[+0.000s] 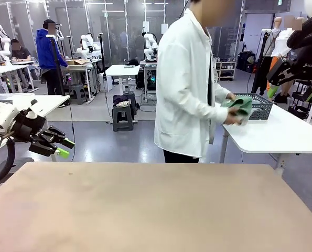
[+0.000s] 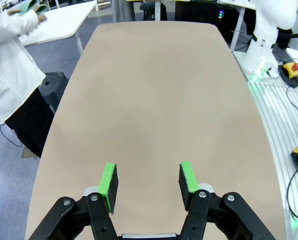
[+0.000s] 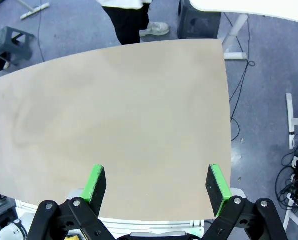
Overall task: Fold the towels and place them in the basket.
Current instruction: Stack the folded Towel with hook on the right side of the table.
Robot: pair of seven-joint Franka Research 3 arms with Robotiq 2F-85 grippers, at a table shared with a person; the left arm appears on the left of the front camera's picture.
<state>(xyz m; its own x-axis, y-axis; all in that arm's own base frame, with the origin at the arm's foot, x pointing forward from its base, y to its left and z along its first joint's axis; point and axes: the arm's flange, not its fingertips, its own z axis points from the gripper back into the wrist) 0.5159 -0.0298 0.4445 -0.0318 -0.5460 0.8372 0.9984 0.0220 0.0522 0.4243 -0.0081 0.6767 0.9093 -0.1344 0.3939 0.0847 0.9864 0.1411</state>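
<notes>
A person in a white lab coat (image 1: 184,84) stands beyond the far edge of the brown table (image 1: 145,210), turned toward a white side table (image 1: 281,134) on the right. Both of the person's hands hold a mint green towel (image 1: 239,107) over that side table, right beside the dark mesh basket (image 1: 263,100). The green towel (image 2: 28,6) also peeks in at the top left of the left wrist view. My left gripper (image 1: 58,144) (image 2: 149,182) hovers off the brown table's left side, open and holding nothing. High on the right, my right gripper (image 1: 281,76) (image 3: 155,182) is open wide and holds nothing.
The brown tabletop (image 2: 154,100) (image 3: 118,110) is bare. A robot base (image 2: 269,40) with cables stands beside it. Dark stools (image 1: 123,118) and other work tables stand on the floor behind the person.
</notes>
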